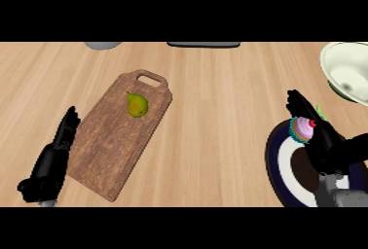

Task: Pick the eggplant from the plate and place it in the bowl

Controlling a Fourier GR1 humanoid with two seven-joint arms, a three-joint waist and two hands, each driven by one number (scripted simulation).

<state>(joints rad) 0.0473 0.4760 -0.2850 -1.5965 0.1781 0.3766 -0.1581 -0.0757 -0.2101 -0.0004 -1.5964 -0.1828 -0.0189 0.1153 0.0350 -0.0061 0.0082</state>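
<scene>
A cream bowl [348, 69] stands at the far right, cut by the view's edge. Below it lies a dark-rimmed plate [271, 160] with a white ring. My right hand [325, 142] hovers over the plate, fingers stretched out toward the far left, and covers most of the plate's middle. A small green tip [321, 116] peeks out beside the fingers; the eggplant's body is hidden or cannot be told apart from the black hand. A pink-topped cupcake [302, 129] sits on the plate's upper left, touching the fingers. My left hand [49, 163] rests open at the lower left.
A wooden cutting board [115, 146] lies tilted left of centre with a yellow-green fruit [137, 105] on it. A grey object [104, 45] and a dark flat thing [203, 44] sit at the far edge. Bare wood separates board and plate.
</scene>
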